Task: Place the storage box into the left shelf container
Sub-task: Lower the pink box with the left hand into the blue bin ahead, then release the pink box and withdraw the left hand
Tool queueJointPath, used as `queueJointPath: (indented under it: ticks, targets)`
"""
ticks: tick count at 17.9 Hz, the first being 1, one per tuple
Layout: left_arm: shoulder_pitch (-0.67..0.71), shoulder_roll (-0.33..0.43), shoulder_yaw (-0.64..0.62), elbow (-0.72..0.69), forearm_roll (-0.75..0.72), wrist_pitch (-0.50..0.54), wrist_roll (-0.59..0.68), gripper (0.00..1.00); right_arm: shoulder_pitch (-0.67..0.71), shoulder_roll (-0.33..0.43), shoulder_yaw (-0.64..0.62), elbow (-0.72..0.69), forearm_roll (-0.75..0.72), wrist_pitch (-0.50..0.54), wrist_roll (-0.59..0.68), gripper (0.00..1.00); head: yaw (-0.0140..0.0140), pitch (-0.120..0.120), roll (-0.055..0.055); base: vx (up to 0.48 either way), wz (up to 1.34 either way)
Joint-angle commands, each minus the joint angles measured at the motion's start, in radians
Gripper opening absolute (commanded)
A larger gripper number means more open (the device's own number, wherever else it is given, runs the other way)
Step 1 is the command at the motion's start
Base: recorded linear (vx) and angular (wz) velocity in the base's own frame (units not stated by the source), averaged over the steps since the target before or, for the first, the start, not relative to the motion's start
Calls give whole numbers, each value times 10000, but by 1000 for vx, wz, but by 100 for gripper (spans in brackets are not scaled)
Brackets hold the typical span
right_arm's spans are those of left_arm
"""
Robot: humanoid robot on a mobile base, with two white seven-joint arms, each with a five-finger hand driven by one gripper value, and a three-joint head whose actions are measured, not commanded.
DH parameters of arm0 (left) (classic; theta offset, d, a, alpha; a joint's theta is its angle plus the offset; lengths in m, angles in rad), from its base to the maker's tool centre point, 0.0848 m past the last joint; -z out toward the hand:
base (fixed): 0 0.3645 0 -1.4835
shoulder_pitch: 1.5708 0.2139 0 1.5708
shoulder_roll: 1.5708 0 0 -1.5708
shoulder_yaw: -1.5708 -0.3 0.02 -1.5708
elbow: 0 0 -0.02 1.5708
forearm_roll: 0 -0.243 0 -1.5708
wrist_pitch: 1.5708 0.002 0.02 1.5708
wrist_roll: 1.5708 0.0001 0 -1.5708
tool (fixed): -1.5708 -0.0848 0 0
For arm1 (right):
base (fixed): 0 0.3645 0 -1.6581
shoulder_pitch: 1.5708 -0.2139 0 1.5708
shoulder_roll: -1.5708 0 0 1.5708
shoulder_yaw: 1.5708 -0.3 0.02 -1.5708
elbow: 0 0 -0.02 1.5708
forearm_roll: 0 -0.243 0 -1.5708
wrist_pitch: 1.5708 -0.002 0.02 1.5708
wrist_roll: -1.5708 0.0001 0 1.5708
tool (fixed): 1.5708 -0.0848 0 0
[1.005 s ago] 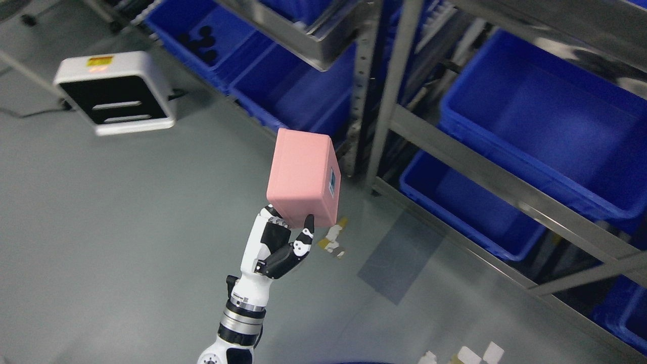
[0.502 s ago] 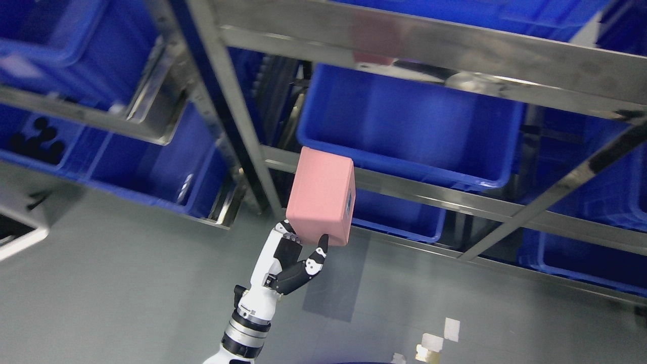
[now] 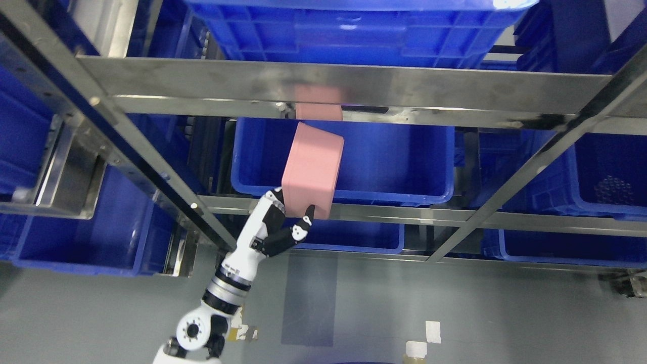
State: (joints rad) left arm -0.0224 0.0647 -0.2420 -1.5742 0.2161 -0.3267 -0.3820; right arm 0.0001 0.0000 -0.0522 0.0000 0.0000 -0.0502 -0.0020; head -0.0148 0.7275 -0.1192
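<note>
A steel shelf rack [image 3: 349, 86] fills most of the head view; its horizontal rails and slanted uprights cross the frame from edge to edge. Blue bins sit on every level. The largest in view is an upper blue bin [image 3: 354, 30] along the top edge. Below the top rail sits the middle blue container [image 3: 394, 156], open at the top, with its interior floor visible and bare to the right of the held item. A further blue bin [image 3: 606, 177] stands to the right on the same level, with dark round objects inside; what they are cannot be told. A lower-left blue bin [image 3: 76, 237] occupies the adjacent rack section at the left. A lower blue bin [image 3: 354, 237] sits beneath the middle container. Grey floor [image 3: 455, 303] with small pale tape marks lies in front of the rack.

The pink storage box [image 3: 312, 169] is held up in front of the middle blue container, overlapping its left part and front rim, tilted with its upper end leaning toward the rack. A pink reflection shows on the steel rail above it.

The left hand [image 3: 275, 227] enters from the lower left on a white and black arm. Its fingers are curled against the box's lower end; one black fingertip [image 3: 308, 212] presses the near face, and the box rests in this grasp.
</note>
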Motion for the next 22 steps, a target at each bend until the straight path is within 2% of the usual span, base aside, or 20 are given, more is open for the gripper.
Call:
queueJointPath:
  ticks: [1,4,8,11,12,13,16,18,19,20,22]
  targets:
    - [-1997,995,641,1445,-672,1132,-15,6,-47,-175,0,-174,-215,12,-11,100,0,0,0,92,-233]
    - [-2795,857,442,1919,-1911,1839,-30,6,-47,-175,0,-174,-215,11,-11,100,0,-3,0,82,-196]
    - [-3609,765,-524,2870,-4550,1886,-76,9,-31,-175,0,-174,-215,-4,-11,100,0,-4,0,43,-85]
    - [-3932,276,-511,3255,-5091,1855,-1193,18,-47,-175,0,-174,-215,11,-11,100,0,-5,0,14,-27]
    - [-3933,213,-510,3255,-5167,1840,-1226,21,-47,-175,0,-174,-215,12,-11,100,0,-5,0,0,0]
    - [-3933,182,-495,3255,-5335,1795,-1227,28,-32,-175,0,-174,-215,12,-11,100,0,-4,0,0,0]
    - [-4086,-62,-479,3179,-5459,1794,-1211,73,-47,-175,0,-174,-215,-4,-11,100,0,-5,0,0,0]
    - [-4086,-277,-190,2996,-5413,1687,-1196,90,-47,-175,0,-174,-215,12,4,100,0,-4,0,0,0]
    - [-4025,-472,374,2615,-5398,1656,-1075,98,-47,-175,0,-174,-215,12,-11,100,0,-5,0,0,0]
    - [-3964,-472,744,2353,-5337,1610,-694,99,-47,-175,0,-174,-215,12,-11,100,0,-4,0,0,0]
    - [-3811,-472,748,1969,-4041,1289,1339,100,-32,-175,0,-174,-215,12,4,100,0,-4,0,0,0]
